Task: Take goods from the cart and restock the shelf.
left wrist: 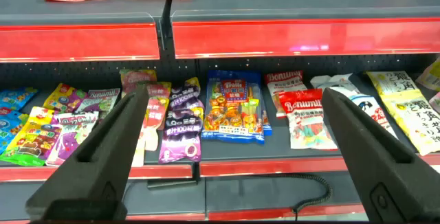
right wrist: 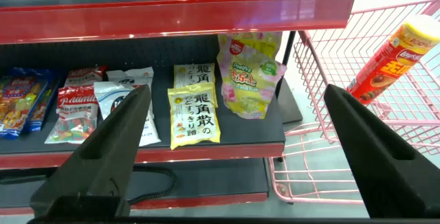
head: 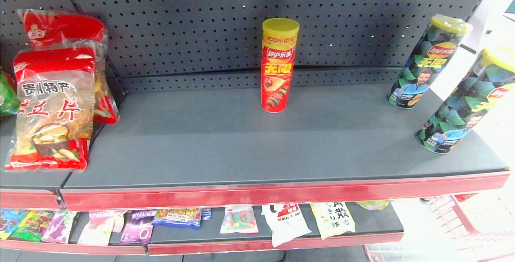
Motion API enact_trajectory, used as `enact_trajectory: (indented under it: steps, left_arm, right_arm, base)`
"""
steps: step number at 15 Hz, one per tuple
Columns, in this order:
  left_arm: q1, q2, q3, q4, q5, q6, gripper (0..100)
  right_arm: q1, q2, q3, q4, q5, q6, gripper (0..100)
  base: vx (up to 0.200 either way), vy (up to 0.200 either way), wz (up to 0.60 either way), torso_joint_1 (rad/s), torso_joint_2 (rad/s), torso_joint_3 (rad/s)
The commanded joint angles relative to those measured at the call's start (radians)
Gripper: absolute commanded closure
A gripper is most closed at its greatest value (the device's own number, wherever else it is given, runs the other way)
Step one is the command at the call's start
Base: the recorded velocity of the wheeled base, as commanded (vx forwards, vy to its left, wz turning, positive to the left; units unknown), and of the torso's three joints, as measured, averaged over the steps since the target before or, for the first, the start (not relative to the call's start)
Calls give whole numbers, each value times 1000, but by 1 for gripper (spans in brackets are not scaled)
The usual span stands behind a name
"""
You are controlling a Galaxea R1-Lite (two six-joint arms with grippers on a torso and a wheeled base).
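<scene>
So here's where I was: right gripper spread wide with nothing in it, left gripper same deal, both hanging low in front of the lower shelf with all the candy packets. Nothing grabbed yet.

The thing I wanted was the red chip can in the pink cart, off to the right of the right gripper. It was leaning at an angle against the wire, not standing. That was my main worry: closing on a tilted round can probably just rolls it or squirts it out sideways, and the fingers could easily hook the cart's wire on the way in.

Second worry was the red front lip of the top shelf, which sat right above both grippers. Coming straight up with a tall can, I figured I'd clip it.

Up top there was one red can standing near the back, plus two dark cans at the right end, the nearer one close to the front edge. A sloppy swing in from the cart side could knock that one off
</scene>
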Motion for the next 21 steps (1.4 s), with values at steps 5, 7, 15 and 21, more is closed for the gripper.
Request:
enact_trajectory:
  steps: [5,7,15,21]
  left_arm:
    - [0,2,0,0,-1,0,0]
    - [0,2,0,0,-1,0,0]
    - [0,2,0,0,-1,0,0]
    - [0,2,0,0,-1,0,0]
  right_arm:
    - [0,0,0,0,0,1,0]
    - [0,0,0,0,0,0,0]
    - [0,0,0,1,0,0,0]
    - [0,0,0,0,0,0,0]
  base:
    - [0,-120,0,2,0,1]
    - [0,-200,0,-5,5,5]
    - [0,-200,0,7,2,2]
    - [0,-200,0,1,-2,3]
